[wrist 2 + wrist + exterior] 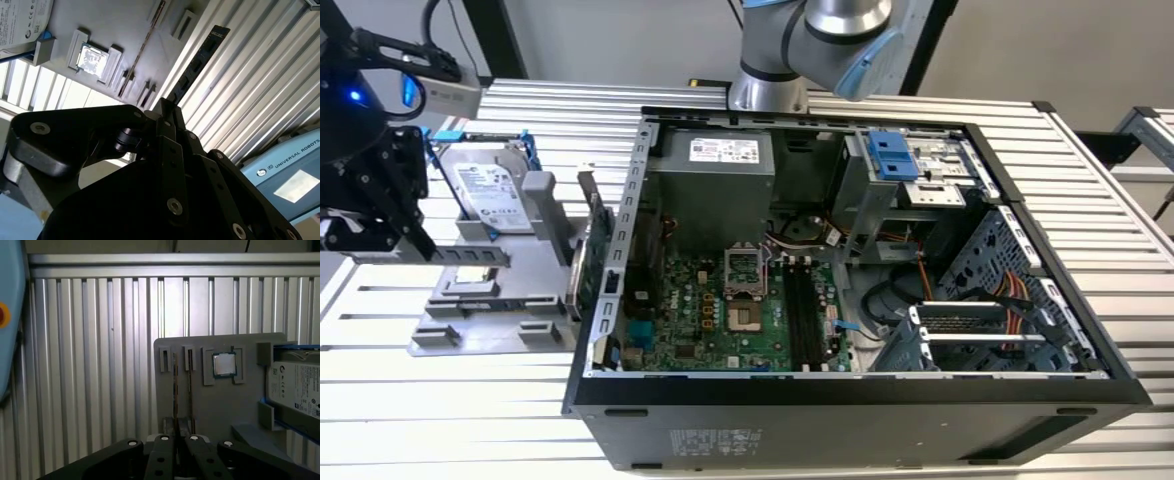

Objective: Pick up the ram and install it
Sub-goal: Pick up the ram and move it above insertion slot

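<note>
The ram (200, 60) is a long, thin, dark stick reaching out from between my fingers in the second wrist view. My gripper (165, 107) is shut on the middle of it, above the ribbed metal table and beside the grey holder plate (125, 25). In the exterior view the gripper (380, 235) hangs at the far left, over the holder plate (480, 330) and well away from the open computer case (854, 400). The black memory slots (803, 315) lie on the green motherboard inside the case. In the first wrist view the gripper (178, 437) points down at the holder plate (250, 405).
On the holder plate stand a silver hard drive (494, 195) in a blue frame and a small square processor chip (224, 364). A green card with a metal bracket (594, 250) stands upright between the plate and the case. The arm's base (767, 90) sits behind the case.
</note>
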`<move>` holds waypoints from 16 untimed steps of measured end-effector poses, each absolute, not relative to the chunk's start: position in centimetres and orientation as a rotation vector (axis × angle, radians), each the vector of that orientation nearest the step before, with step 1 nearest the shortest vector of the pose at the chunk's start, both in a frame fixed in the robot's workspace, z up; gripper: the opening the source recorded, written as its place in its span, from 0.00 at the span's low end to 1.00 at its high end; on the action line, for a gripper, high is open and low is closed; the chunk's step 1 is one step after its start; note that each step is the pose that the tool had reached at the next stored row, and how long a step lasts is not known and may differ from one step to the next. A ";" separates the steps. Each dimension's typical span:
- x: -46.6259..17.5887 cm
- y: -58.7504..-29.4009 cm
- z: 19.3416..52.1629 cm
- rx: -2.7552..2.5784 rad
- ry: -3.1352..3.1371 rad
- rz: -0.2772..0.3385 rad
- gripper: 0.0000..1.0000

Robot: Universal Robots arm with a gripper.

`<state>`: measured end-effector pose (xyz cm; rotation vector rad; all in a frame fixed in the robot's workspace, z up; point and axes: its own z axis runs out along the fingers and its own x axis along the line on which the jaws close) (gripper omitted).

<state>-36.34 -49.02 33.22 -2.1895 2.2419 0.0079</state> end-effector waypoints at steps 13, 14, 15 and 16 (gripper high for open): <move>-36.3 -49.0 33.6 -2.189 2.242 0.008 0.00; -36.3 -49.0 33.6 -2.189 2.242 0.008 0.00; -36.3 -49.0 33.7 -2.189 2.242 0.008 0.00; -36.3 -49.0 33.7 -2.190 2.242 0.008 0.00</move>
